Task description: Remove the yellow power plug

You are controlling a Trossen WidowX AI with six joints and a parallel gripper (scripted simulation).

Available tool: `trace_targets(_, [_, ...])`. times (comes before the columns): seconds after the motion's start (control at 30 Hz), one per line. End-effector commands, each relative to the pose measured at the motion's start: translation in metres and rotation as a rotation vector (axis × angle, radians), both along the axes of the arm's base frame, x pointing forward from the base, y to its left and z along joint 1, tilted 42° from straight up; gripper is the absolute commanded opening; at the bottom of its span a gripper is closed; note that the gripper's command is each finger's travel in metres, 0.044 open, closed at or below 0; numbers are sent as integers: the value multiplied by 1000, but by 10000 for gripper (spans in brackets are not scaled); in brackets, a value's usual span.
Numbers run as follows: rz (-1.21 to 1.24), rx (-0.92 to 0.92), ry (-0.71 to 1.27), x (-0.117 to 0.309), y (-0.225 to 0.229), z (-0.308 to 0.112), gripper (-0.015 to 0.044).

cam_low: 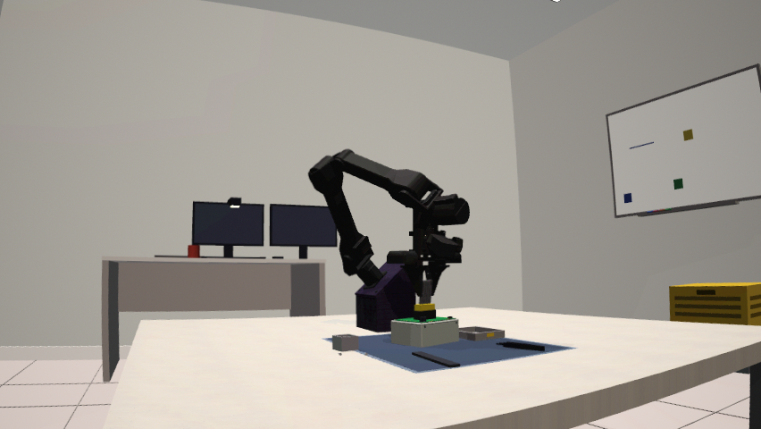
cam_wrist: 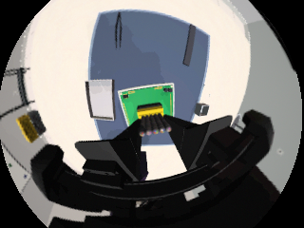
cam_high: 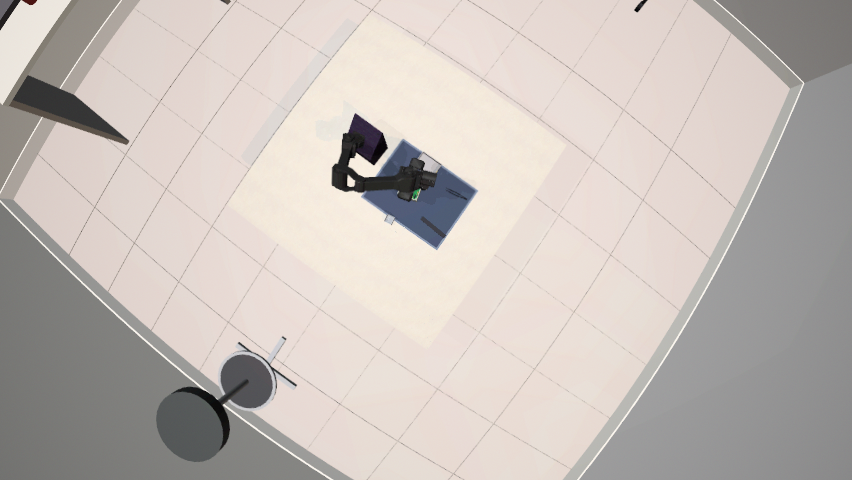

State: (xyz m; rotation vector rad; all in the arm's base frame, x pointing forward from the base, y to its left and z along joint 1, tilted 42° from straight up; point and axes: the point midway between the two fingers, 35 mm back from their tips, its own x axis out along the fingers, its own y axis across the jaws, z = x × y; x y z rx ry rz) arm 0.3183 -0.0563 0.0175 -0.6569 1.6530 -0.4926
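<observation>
The exterior view shows the black fingers closed on the yellow power plug, probably by its dark wire bundle — the plug sits at its socket on the green circuit board. A straight pull could slip the grip or lift the board.

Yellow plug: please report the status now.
Gripper shut on the yellow plug. Plug at its socket on the green board, not in grey tray. No obstacle seen between board and tray.
</observation>
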Motion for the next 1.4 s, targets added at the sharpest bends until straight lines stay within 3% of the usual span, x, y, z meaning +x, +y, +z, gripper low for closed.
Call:
trace_targets(0.0, [17, 5, -8, 1, 11, 11, 0])
trace_targets(0.7, [18, 2, -8, 1, 14, 14, 0])
trace_targets(0.97, [33, -83, -12, 0, 19, 8, 0])
trace_targets(1.37, [-8, 140, -2, 3, 6, 22, 0])
